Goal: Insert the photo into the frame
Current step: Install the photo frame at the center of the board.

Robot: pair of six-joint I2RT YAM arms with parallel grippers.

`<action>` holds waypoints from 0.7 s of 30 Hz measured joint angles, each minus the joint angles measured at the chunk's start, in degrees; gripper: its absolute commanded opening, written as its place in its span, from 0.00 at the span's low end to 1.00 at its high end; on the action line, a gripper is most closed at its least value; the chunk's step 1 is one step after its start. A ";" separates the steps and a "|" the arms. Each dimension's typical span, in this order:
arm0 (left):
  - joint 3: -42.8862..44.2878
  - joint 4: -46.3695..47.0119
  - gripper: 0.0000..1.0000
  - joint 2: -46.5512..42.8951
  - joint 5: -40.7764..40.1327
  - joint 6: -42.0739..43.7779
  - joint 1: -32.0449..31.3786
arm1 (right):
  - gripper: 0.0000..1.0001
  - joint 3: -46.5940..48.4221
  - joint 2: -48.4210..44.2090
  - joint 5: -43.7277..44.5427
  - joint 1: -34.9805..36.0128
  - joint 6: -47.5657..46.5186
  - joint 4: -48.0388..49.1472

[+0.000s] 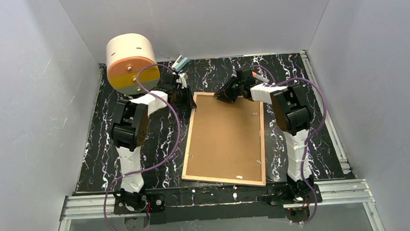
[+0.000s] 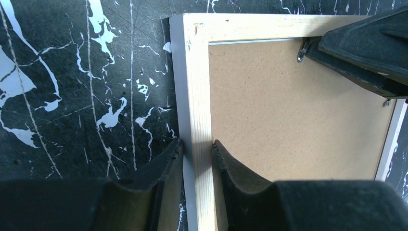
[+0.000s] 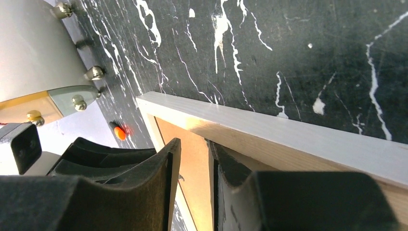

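The frame (image 1: 188,143) lies face down on the black marbled table, its light wood rim around a brown backing board (image 1: 225,138). The photo is hidden. My left gripper (image 1: 190,101) is at the frame's far left corner. In the left wrist view the left gripper (image 2: 197,144) is shut on the left rim (image 2: 198,86), one finger on each side. My right gripper (image 1: 224,96) is over the frame's far edge. In the right wrist view the right gripper (image 3: 192,144) has a narrow gap with nothing in it, above the board (image 3: 192,168) and just inside the far rim (image 3: 288,134).
A large cream and orange cylinder (image 1: 131,61) stands at the far left, next to the left arm. A small light blue object (image 1: 179,63) lies behind the left gripper. A metal turn tab (image 2: 302,52) sits on the far rim. Metal rails (image 1: 324,109) edge the table.
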 measured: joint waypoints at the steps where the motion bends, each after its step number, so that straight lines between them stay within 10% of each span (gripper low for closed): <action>1: 0.00 -0.02 0.21 0.02 0.17 0.33 0.00 | 0.35 -0.33 0.13 -0.35 -0.07 0.04 1.01; 14: 1.14 -0.87 0.20 0.70 1.22 2.45 0.52 | 0.35 -2.82 1.73 -6.05 -0.76 -6.25 11.19; 21: 2.12 -2.38 0.27 0.85 0.79 2.56 0.57 | 0.51 -2.29 1.62 -7.15 -1.05 -9.03 11.30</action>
